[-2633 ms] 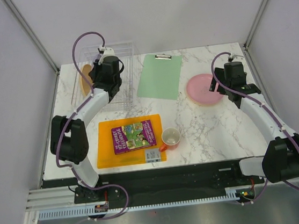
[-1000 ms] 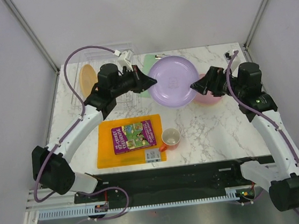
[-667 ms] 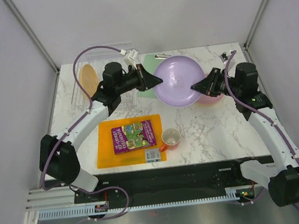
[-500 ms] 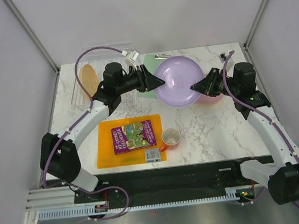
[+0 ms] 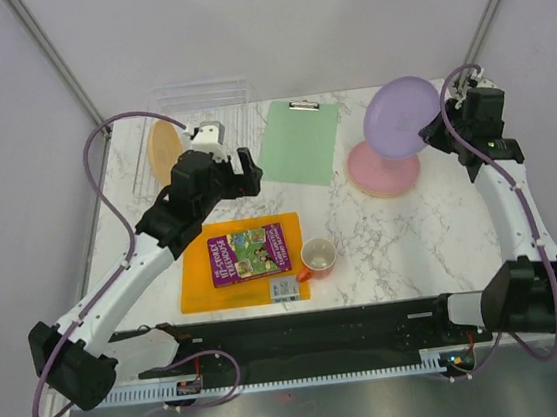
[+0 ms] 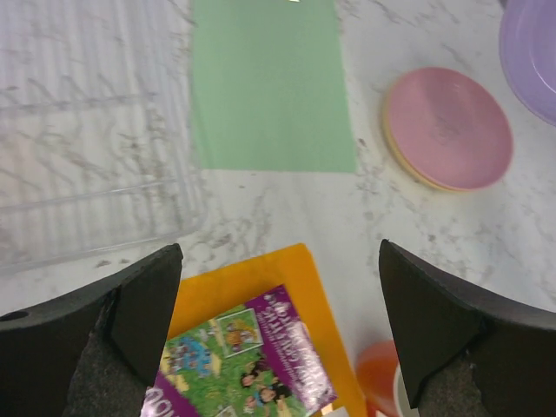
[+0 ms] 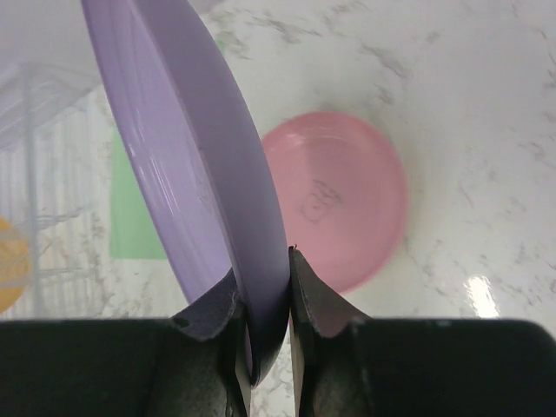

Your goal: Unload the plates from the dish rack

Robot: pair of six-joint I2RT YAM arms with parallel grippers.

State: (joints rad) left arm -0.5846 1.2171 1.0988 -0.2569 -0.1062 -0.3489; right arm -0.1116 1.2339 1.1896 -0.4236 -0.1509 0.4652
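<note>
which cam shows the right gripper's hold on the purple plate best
Right wrist: the right gripper pinches the purple plate at its rim, close up. Top external shows the whole plate tilted near the pink plate, the grip tiny. Left wrist catches only its edge, top right.

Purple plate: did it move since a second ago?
Yes. The purple plate went right, away from the green clipboard, and now hangs tilted over the pink plate, pinched by the right gripper.

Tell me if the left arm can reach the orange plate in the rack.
Probably yes: the left gripper is open and empty beside the dish rack, with nothing over the orange plate.
</note>
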